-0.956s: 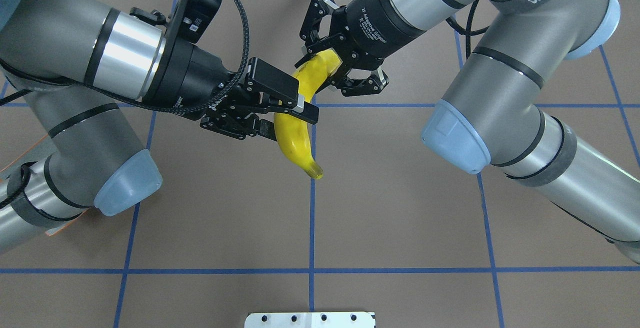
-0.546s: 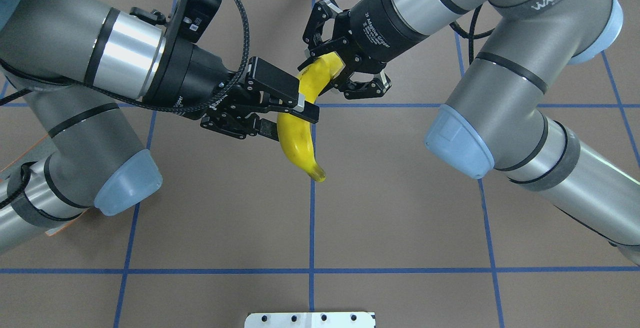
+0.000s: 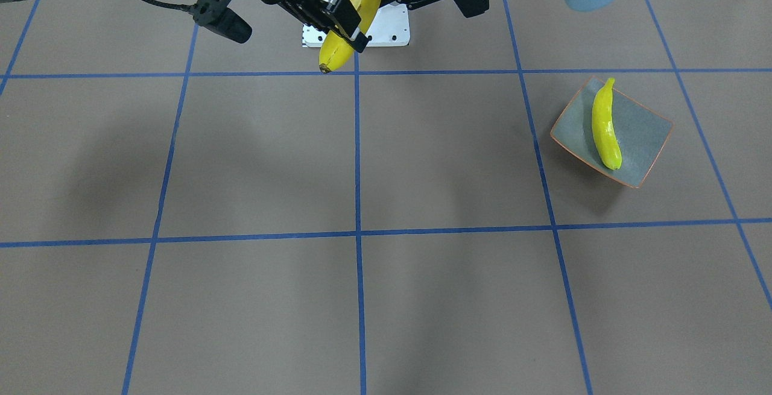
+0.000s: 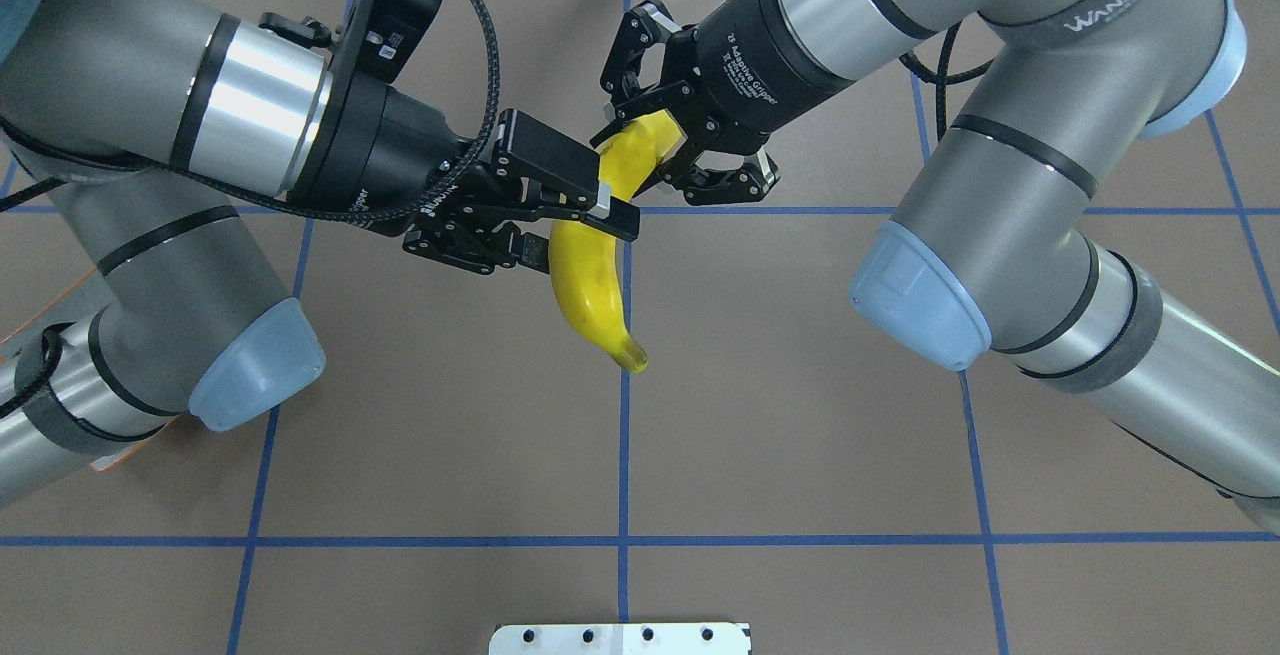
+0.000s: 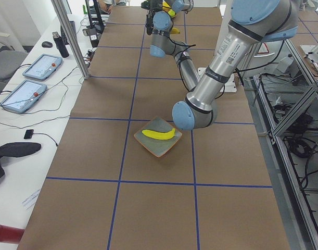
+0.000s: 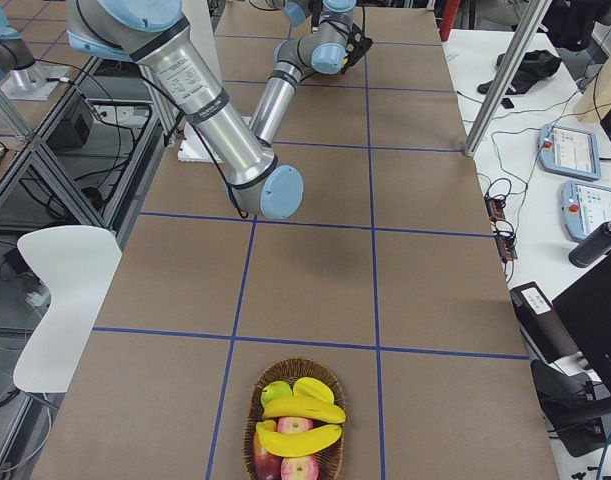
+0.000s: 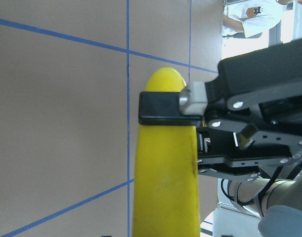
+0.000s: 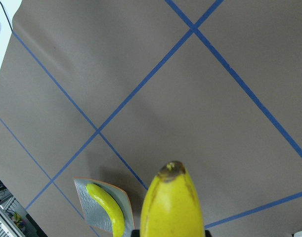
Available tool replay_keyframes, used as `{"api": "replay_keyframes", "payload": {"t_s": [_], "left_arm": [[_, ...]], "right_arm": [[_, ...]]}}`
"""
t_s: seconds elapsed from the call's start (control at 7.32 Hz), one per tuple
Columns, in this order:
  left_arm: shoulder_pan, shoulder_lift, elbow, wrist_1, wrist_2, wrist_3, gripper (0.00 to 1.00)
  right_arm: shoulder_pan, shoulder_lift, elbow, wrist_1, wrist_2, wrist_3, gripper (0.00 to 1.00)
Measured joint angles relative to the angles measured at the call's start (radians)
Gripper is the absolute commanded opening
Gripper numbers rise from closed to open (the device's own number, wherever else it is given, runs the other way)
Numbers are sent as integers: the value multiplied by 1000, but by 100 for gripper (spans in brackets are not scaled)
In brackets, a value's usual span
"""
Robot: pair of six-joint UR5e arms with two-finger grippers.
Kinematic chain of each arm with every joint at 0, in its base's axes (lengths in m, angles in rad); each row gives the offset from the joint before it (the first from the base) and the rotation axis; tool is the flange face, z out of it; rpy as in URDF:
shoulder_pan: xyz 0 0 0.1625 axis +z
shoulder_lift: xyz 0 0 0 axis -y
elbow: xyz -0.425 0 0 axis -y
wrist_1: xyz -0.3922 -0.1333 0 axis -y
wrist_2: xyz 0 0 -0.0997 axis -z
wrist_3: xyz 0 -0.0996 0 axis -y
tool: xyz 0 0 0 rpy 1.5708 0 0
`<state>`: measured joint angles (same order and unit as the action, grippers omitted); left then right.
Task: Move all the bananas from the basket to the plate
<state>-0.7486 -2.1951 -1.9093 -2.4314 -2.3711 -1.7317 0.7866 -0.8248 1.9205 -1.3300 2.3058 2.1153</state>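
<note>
Surface: brown-papered table (image 4: 800,385), squared off with blue tape.
Step in hand: a mid-air handover is judged to be under way, from right gripper (image 4: 650,140) to left gripper (image 4: 578,235), above the table's middle.
Held banana (image 4: 590,285): hung roughly upright and well clear of the table, dark tip lowermost.
Right gripper: closed around the held banana's lower end.
Left gripper: closing across the held banana's middle, one finger (image 7: 165,106) laid flat over the peel.
Plate (image 3: 645,135): set on the left arm's side, well apart from the handover; one banana (image 3: 605,126) is already laid along it.
Basket (image 6: 253,425): placed at the table's right end; more bananas (image 6: 303,410) are left in it among apples (image 6: 295,468).
Advice: the right grip should be released only once the left grip is judged firm. The fruit should be squeezed lightly, since the peel is smooth. It should then be carried to the plate and lowered beside the banana there, not onto it.
Risk: a swing or slip may be caused by the long free end.
</note>
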Motion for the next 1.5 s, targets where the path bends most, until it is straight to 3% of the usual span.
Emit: {"api": "replay_keyframes", "payload": {"t_s": [0.27,0.41,0.55,1.09,1.5], "left_arm": [[0,0,-6,0,0,-8,0],[0,0,-9,0,0,-27,0],[0,0,-11,0,-1,-50,0],[-2,3,-18,2,-1,-77,0],[-29,92,-67,-8,-9,-75,0]], "right_arm": [[-1,0,3,0,-2,0,0],[-1,1,5,0,-2,0,86],[-1,1,8,0,-2,-2,100],[2,-7,27,1,-20,-6,100],[60,-112,83,0,-24,-18,100]]}}
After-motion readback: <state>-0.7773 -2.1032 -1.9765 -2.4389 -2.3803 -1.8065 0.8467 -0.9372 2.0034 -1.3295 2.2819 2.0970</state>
